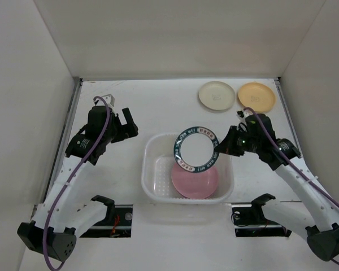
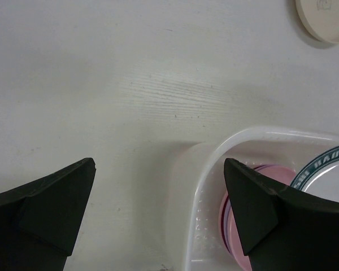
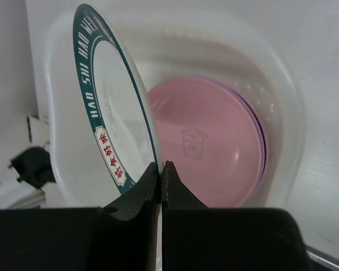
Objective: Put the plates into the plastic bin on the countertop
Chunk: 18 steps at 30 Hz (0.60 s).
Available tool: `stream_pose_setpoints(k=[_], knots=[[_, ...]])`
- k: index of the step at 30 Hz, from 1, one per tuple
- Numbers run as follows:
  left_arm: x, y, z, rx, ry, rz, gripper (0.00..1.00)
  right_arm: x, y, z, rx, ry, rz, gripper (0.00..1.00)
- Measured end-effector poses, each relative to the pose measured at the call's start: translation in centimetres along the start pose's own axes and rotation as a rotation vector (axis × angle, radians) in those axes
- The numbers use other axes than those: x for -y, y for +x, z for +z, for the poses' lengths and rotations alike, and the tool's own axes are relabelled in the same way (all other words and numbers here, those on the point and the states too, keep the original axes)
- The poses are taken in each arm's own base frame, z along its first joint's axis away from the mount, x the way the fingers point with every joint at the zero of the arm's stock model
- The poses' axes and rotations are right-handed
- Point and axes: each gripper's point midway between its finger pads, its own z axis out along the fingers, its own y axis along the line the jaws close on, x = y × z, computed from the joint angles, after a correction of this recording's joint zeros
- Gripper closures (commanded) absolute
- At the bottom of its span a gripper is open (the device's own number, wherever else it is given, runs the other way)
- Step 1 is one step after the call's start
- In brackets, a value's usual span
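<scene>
Centre of top view: R gripper [image 1: 219, 148] pinched tight on the rim of the teal-rimmed plate [image 1: 196, 148], fingers nearly closed w/ only the plate edge between them. Plate tipped up steeply, white face twd the overhead cam, held over the upper-right part of the plastic bin [image 1: 150, 169] and overlapping its far rim. Whether touching the bin: can't tell. In R wrist view, plate seen almost edge-on at upper left, lettered band plus a red-and-white label near the fingertips.

Inside the bin, lower right: pink plate [image 1: 195, 182] lying flat on the dotted bottom, faint emblem at its centre. Thin sliver of a purple plate [image 3: 262, 135] just under its right edge.

Left of centre in top view: L gripper [image 1: 130, 125] spread wide, holding nothing, above bare countertop [image 1: 158, 107] beside the bin's left wall. In L wrist view, bin corner at lower right, behind the right finger.

Upper right of top view: cream plate [image 1: 216, 96] and orange-yellow plate [image 1: 256, 96] flat on the countertop, side by side, just about touching, well apart from the bin.
</scene>
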Motion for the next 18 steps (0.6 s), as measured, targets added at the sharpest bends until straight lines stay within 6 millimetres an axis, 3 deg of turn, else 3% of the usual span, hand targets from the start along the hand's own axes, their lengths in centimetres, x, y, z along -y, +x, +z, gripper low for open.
stream_pose_setpoints(k=[10,14,18], knots=[[-0.1,0.3,-0.1,0.000,0.001,-0.011,0.00,1.7,6.6,2.0,-0.249,0.097,-0.149,0.95],[-0.1,0.3,-0.2,0.003,0.003,-0.014,0.00,3.2,8.3,2.9,-0.314,0.150,-0.164,0.79],[-0.3,0.8,0.0,-0.010,-0.002,-0.013,0.00,3.8,8.6,3.0,-0.326,0.184,-0.192,0.61]])
